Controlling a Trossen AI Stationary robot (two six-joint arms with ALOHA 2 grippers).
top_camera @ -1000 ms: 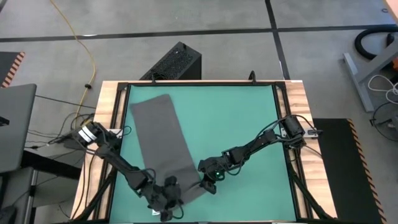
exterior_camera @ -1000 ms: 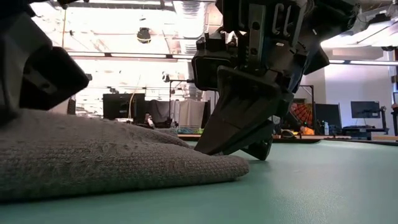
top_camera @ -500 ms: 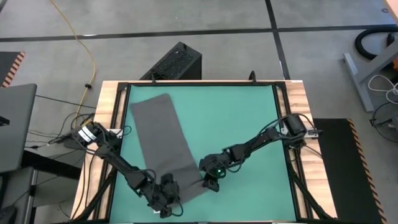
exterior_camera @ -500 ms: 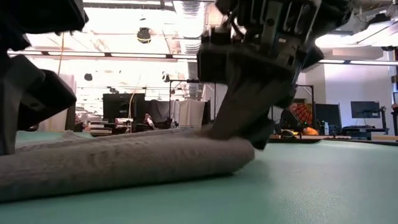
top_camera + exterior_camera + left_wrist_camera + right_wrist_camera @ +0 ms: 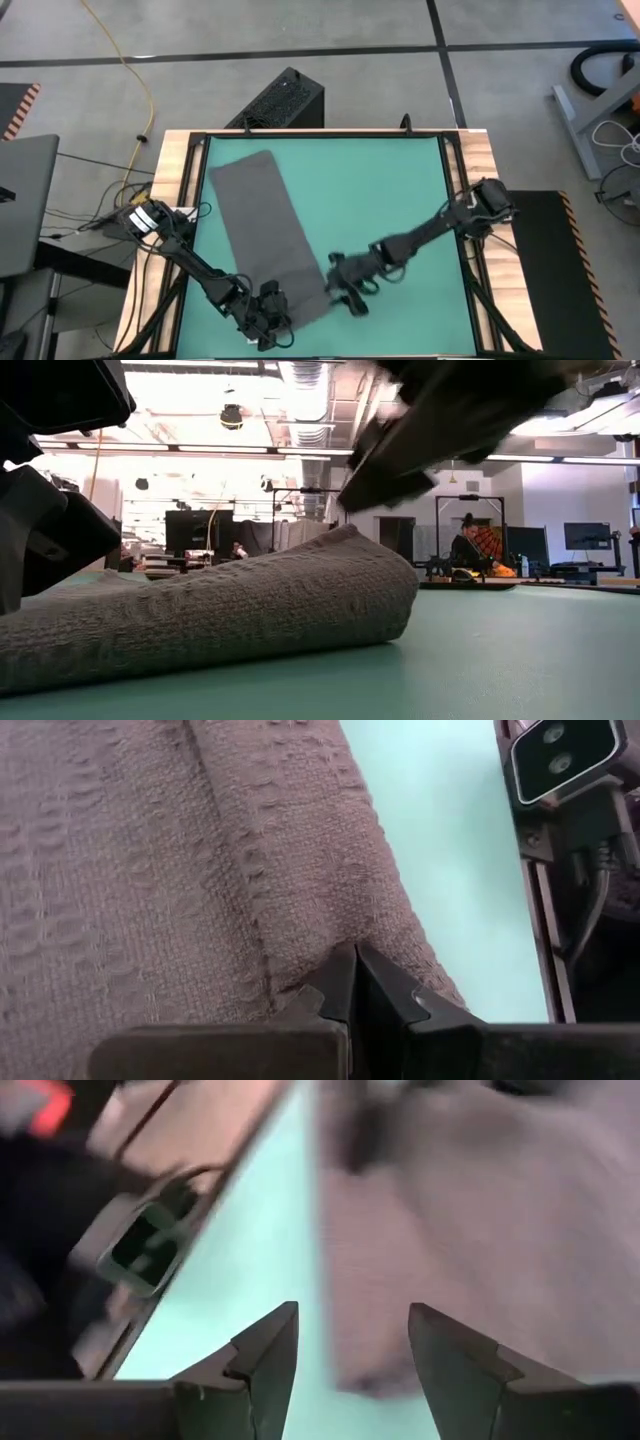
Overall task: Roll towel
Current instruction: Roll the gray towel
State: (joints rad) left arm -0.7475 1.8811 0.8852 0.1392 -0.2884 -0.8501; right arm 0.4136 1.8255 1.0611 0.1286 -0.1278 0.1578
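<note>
The dark grey towel lies lengthwise on the green mat, slanting from the far left toward the near middle. Its near end is turned over into a thick roll that rests on the mat. My left gripper is at the towel's near left corner, its fingers shut at the cloth. My right gripper hangs open just off the near right corner, above the roll, with nothing between its fingers. My left gripper's shut fingertips meet at a crease in the towel's turned-over near end, slanting down from the table's left side. Creases in the cloth run into the tips. How much cloth lies between them is hidden by the fingers. The towel rests on the mat.
A wooden frame with black rails borders the mat on all sides. A black camera mount stands at the near edge, close to the roll. A black box sits on the floor past the far edge. Bare mat lies to the right.
My right gripper has opened, let go of the towel's near right corner, rolled its wrist and risen. The towel's near end, flatter a second ago, now stands as a thicker roll. The far part has stayed where it was.
</note>
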